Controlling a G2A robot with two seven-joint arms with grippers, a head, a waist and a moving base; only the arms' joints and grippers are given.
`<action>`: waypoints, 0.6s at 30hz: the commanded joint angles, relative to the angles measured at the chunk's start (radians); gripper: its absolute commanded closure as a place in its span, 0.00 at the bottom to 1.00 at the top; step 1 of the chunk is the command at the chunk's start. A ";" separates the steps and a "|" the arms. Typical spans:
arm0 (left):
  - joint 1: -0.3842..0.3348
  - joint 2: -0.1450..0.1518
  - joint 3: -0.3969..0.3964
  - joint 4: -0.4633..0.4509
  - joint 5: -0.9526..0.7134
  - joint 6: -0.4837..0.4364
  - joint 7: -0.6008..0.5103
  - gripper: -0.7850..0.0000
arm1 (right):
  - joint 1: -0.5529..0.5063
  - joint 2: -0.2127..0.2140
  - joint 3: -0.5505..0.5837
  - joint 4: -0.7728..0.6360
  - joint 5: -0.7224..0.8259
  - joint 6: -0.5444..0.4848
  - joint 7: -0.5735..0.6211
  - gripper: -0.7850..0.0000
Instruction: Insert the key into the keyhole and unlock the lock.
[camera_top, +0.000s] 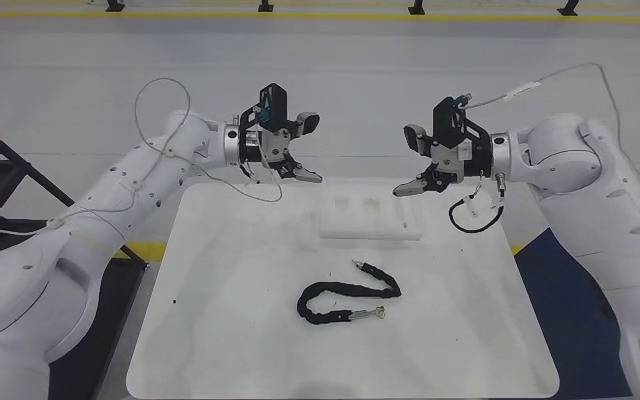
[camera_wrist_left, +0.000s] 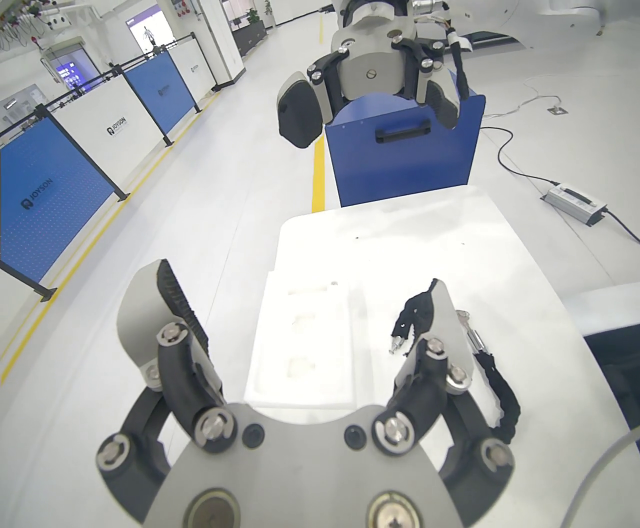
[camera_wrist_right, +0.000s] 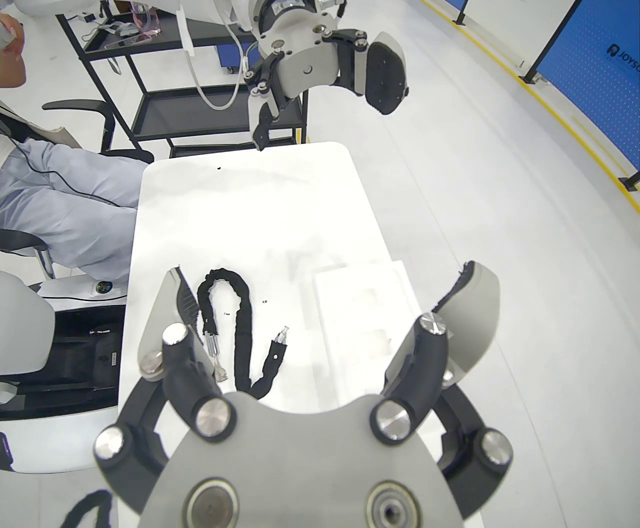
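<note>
Left hand (camera_top: 310, 148) and right hand (camera_top: 410, 160): fingers apart, over white table's (camera_top: 250, 340) far edge. Black fabric-sleeved chain lock (camera_top: 325, 300) lies centrally, silver key (camera_top: 379, 314) apparently at one end.

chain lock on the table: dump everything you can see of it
The chain lock is a chain in a black, fabric-looking sleeve. It lies flat on the white table in an open, curled loop, on the robot's side of the white foam tray and apart from it. Its two ends are bare metal and not joined: a pin end and a cylinder end with a small metal piece at its tip, possibly the key. Only the table touches it.
</note>
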 joint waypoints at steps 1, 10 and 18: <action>-0.018 0.002 0.000 0.000 -0.071 0.000 -0.056 0.00 | 0.043 -0.014 -0.027 0.043 0.006 -0.005 -0.008 0.00; -0.054 0.002 0.000 0.005 -0.194 0.000 -0.215 0.00 | 0.126 -0.051 -0.088 0.122 0.000 -0.005 -0.036 0.00; -0.053 0.002 0.000 0.005 -0.190 0.000 -0.209 0.00 | 0.124 -0.051 -0.087 0.121 0.001 -0.005 -0.035 0.00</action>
